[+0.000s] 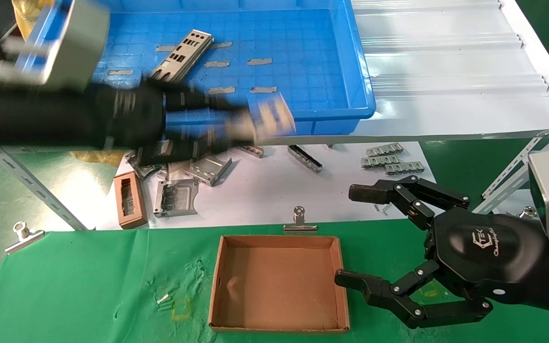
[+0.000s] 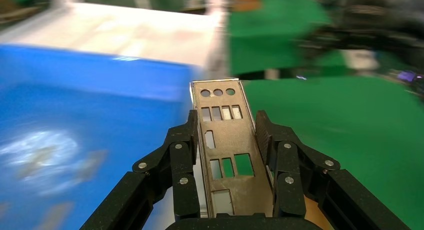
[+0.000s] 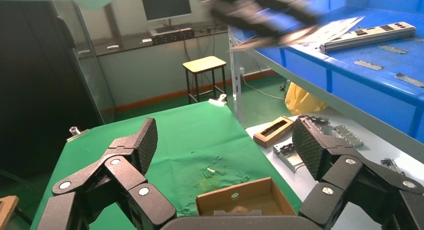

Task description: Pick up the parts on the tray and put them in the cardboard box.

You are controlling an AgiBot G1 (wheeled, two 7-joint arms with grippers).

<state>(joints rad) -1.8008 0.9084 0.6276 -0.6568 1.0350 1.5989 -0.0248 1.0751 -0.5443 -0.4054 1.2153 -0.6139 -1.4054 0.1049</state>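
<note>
A metal plate (image 2: 227,150) with round and rectangular cut-outs is held lengthwise between the fingers (image 2: 182,165) of the left gripper (image 2: 227,135), which are closed against its two long edges; the end with three round holes projects past the fingertips. In the head view the left gripper (image 1: 260,124) is seen blurred at the near front wall of the blue tray (image 1: 350,76), over the white surface below it. A second plate (image 1: 181,55) is seen lying flat on the tray floor, partly hidden by that gripper, among scraps of grey tape (image 1: 259,61). The cardboard box (image 1: 279,286) is placed on the green cloth (image 1: 88,286) and is seen with nothing inside it. The right gripper (image 1: 348,236) is held just beside the box's right wall, its fingers spread wide. On the white surface between tray and box are listed bent metal brackets (image 1: 177,195), short slotted strips (image 1: 391,159) and a small brown frame piece (image 1: 130,200). One metal clip (image 1: 299,221) is set at the far edge of the cloth, just behind the box.
</note>
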